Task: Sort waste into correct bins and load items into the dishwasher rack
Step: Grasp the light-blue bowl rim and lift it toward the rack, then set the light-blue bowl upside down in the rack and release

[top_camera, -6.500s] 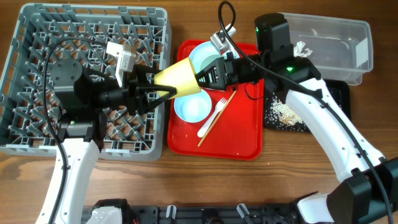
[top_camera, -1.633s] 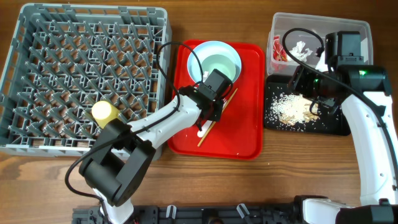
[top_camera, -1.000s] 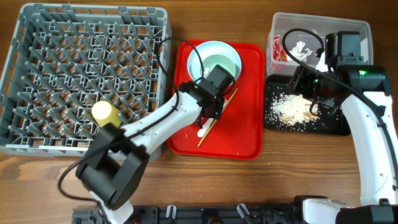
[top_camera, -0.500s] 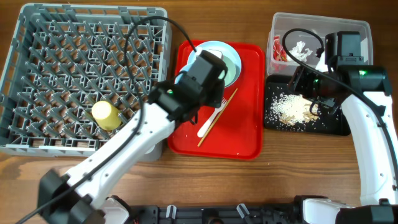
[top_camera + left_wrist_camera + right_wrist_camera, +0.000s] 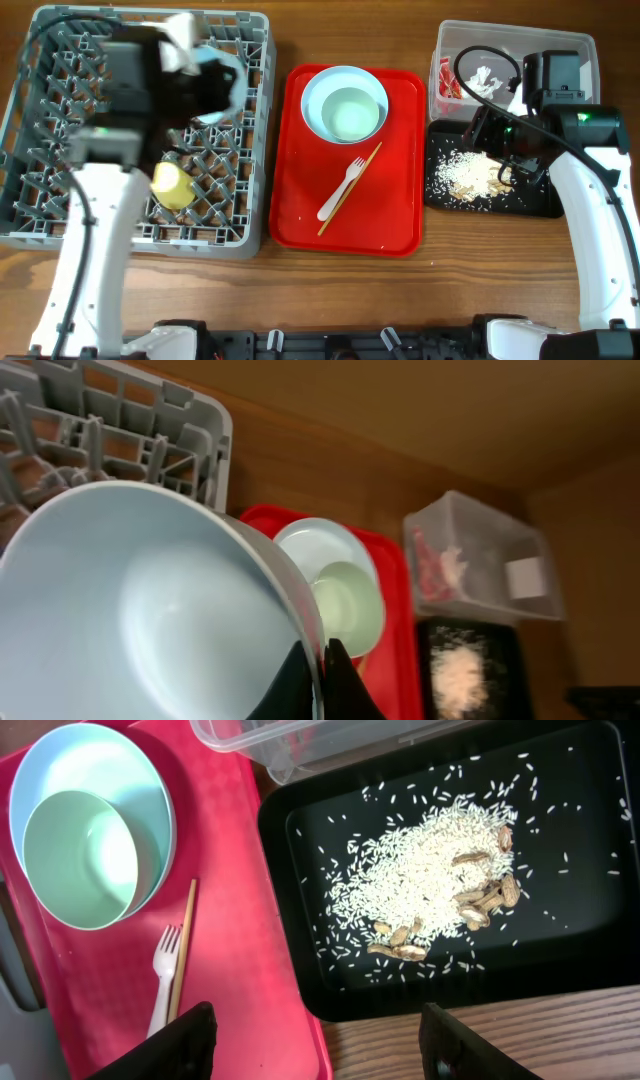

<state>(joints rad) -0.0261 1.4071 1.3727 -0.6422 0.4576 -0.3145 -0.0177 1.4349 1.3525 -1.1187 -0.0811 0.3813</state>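
The left gripper (image 5: 322,665) is pinched tight on the pale blue bowl's (image 5: 150,610) rim. The bowl, blurry from above, seems tipped on edge, with the dishwasher rack (image 5: 200,242) right below it. The right gripper (image 5: 315,1050), far off, hangs open and empty.

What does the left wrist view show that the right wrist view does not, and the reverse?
Only left wrist: the left fingers pinching the rim of a pale blue bowl, a corner of the dishwasher rack, and the wrapper and tissue inside the clear tub.
Only right wrist: the fork and chopstick side by side, and brown scraps among the rice.
Both: the red tray, the green bowl nested in a second blue bowl, the black tray with rice, and the tub.
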